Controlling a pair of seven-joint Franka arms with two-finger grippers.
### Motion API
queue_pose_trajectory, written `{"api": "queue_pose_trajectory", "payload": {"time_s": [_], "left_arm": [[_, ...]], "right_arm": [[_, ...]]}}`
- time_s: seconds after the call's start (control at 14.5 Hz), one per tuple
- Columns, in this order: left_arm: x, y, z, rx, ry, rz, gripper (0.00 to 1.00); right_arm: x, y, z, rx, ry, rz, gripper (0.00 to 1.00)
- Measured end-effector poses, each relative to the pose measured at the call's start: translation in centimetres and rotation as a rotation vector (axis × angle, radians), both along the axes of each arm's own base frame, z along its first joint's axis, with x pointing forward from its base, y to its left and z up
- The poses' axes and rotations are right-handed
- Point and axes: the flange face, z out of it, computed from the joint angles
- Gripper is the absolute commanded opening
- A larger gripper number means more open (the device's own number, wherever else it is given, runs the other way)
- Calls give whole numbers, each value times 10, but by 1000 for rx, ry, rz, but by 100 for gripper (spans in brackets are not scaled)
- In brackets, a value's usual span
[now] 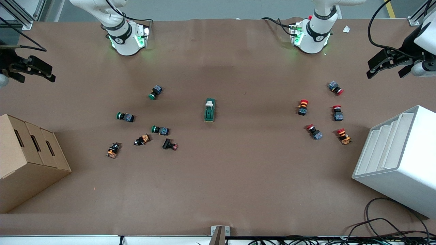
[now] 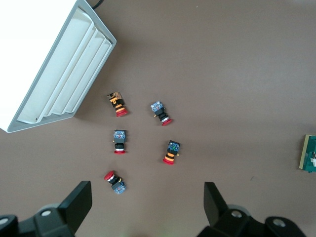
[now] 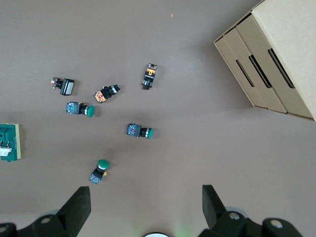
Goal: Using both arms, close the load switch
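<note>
Load switch (image 1: 209, 110): it is being seen whole only in the front view, lying alone at mid-table, with its cream lever end at 12 o'clock; each wrist view is catching only an edge of it.
Left gripper (image 1: 388, 65): it is being held wide open and empty over the table edge, at 2 o'clock from the red push buttons (image 1: 322, 112).
Right gripper (image 1: 32, 70): it is being held spread and empty, at 10 o'clock from the green push buttons (image 1: 143, 112), above the cardboard box (image 1: 24, 156).
White rack (image 2: 59, 74): its slots are being shown best in the left wrist view.

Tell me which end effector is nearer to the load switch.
Neither clearly: the load switch lies mid-table. The left end effector hangs open at its own table end; the right end effector likewise, empty.
</note>
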Motion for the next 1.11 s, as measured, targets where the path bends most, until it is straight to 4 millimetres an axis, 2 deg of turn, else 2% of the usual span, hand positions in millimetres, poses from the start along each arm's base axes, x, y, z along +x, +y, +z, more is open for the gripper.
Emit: {"api": "queue_pose_trajectory", "payload": {"time_s": [0.41,0.62,0.69,0.83,0.97,1.11], "left_arm": [[0,-1,0,0,1,-3,100],[0,-16,-3,3,10,-30,100],[0,-29,-7,4,18,-54,100],[6,-68,-23,6,18,-112,100],[10,-119,-47,-1,-4,-134,100],[6,-171,-73,-14,-13,-107,100]], "right_arm": [[0,0,0,0,0,0,100],[0,0,0,0,0,0,100],[0,0,0,0,0,0,100],[0,0,0,0,0,0,100],[0,1,2,0,-4,1,100],[0,1,5,0,-11,1,100]]}}
